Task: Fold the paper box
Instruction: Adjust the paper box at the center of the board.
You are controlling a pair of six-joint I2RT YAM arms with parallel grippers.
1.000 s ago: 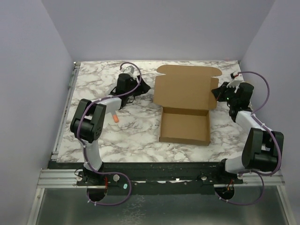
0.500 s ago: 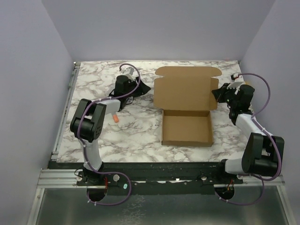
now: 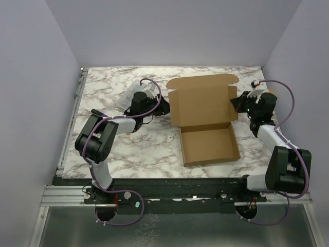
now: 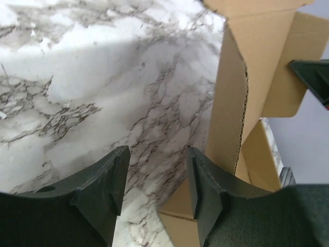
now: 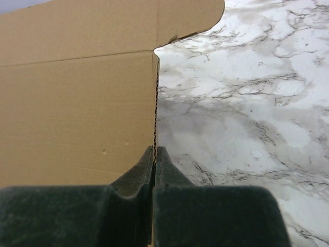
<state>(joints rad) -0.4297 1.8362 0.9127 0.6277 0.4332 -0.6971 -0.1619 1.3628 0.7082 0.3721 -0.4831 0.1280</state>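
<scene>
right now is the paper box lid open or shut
Open. The paper box shows its bare inside, and the lid stands up behind it, edge pinched in the right end effector.

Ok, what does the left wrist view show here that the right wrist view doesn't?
Only the left wrist view: the left gripper, jaws apart with nothing between them, over the marble table beside an upright side flap of the paper box, plus part of the box's tray.
Only the right wrist view: the lid's rounded corner tab.
Both: brown cardboard of the paper box, the marble table and the right gripper.
</scene>
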